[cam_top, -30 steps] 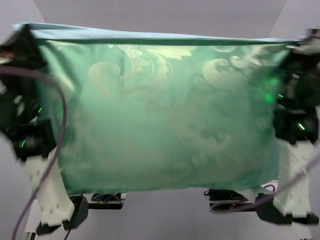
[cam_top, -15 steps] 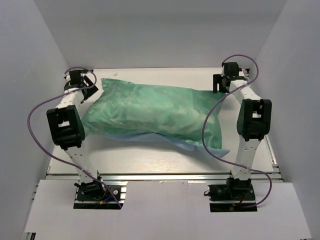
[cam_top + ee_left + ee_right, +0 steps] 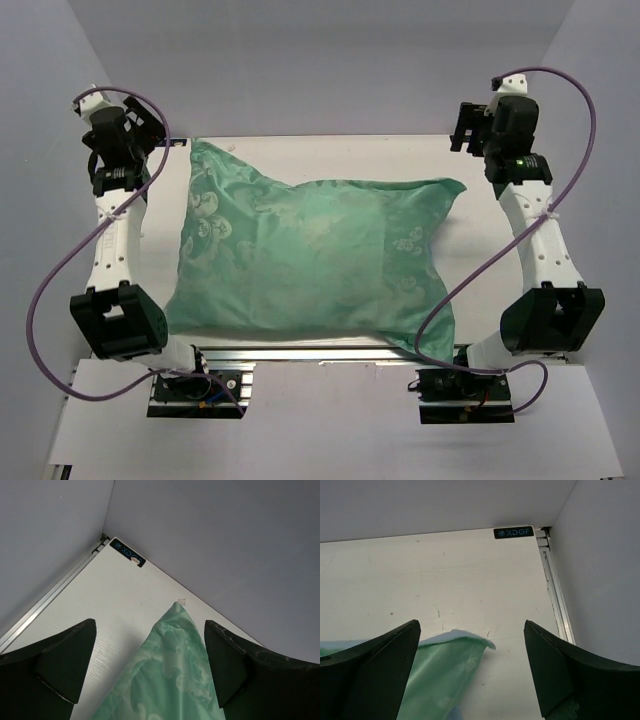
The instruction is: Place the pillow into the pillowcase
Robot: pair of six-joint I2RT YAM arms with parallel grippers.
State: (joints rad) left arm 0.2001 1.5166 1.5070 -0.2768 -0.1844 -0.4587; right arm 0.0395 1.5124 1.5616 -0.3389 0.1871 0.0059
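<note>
Since half a second ago both arms have drawn back, left pincer [image 3: 150, 635] and right pincer [image 3: 472, 630] spread empty over the far corners, leaving the empty pillowcase [image 3: 310, 260] flat across the counter [image 3: 330, 160]; we judge no pillow is inside.

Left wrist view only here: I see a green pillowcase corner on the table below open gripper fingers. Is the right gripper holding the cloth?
Observer: No. The right gripper is open above the other far corner of the pillowcase, not touching it.
Operator: Any white pillow showing?
Observer: None in the top view; the pillowcase looks flat and empty, patterned green face up.
Operator: Where does it lie?
Observer: Across the table between both arms, one near corner reaching the front rail.
</note>
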